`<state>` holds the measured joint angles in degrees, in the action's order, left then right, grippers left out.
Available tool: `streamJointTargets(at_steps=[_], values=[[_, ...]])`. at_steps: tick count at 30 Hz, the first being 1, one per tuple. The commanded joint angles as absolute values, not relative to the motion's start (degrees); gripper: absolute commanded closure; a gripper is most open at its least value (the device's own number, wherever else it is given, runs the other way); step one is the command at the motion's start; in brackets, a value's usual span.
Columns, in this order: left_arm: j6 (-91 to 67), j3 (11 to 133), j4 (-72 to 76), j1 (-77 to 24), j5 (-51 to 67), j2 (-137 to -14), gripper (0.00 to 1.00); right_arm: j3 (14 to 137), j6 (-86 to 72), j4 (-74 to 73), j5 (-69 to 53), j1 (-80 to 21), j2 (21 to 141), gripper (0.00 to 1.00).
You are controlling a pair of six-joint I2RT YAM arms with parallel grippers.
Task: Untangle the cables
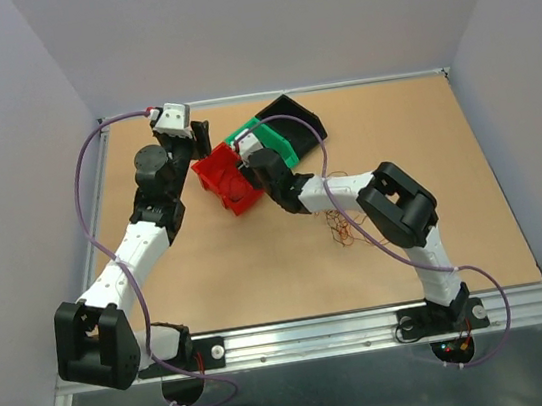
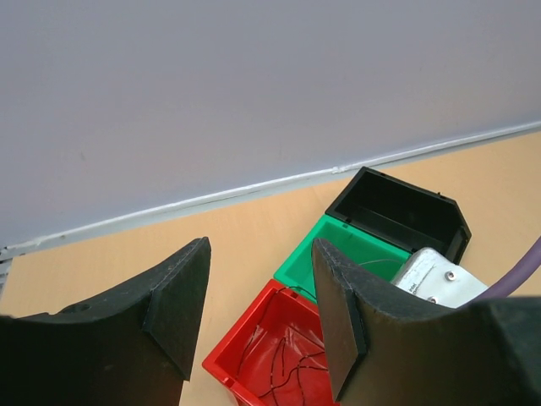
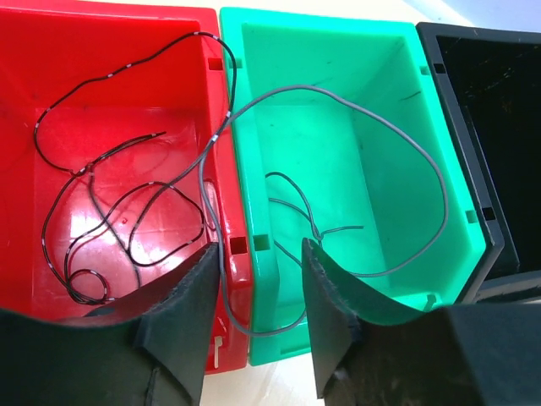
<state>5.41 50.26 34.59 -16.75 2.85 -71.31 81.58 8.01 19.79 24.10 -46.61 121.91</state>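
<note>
jaws spread on left gripper (image 2: pixel 260 283) and right gripper (image 3: pixel 259 283), both empty. risk: grey wire (image 3: pixel 406 144) straddling red bin (image 3: pixel 127 51) and green bin (image 3: pixel 338 68) could snag on closing.

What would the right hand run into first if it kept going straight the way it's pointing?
Probably the grey cable draped over the adjoining walls of the red bin and green bin, right ahead of the right hand; then those walls. Depth is unclear.
</note>
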Motion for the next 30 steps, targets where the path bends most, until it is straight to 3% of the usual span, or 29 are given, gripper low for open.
streamJointTargets(at_steps=[1,6,7,9,14,20,25,30], values=[[5.1,50.3,38.6,-16.3,3.5,-70.8,0.37,80.0,8.0,22.7,26.8,-47.0,118.7,0.53],[5.2,50.3,38.5,-16.3,3.7,-70.8,0.37,77.3,7.2,24.3,27.6,-47.1,117.2,0.52],[5.2,50.3,38.5,-16.3,3.8,-70.8,0.37,76.7,7.2,25.0,27.9,-47.3,117.0,0.45],[5.2,50.3,38.5,-16.3,3.9,-70.8,0.37,76.2,7.3,25.5,29.0,-47.5,116.8,0.42],[5.3,50.3,38.5,-16.2,4.1,-70.9,0.37,75.6,8.3,26.7,33.9,-48.7,117.3,0.42],[5.3,50.4,38.6,-16.3,4.1,-71.0,0.37,75.4,8.3,27.3,35.3,-49.3,117.7,0.63],[5.3,50.4,38.5,-16.2,4.4,-71.1,0.37,74.6,8.5,28.5,36.6,-49.7,117.2,0.69],[5.3,50.4,38.5,-16.2,4.5,-71.3,0.37,74.2,8.3,28.9,36.6,-50.0,117.1,0.85]])
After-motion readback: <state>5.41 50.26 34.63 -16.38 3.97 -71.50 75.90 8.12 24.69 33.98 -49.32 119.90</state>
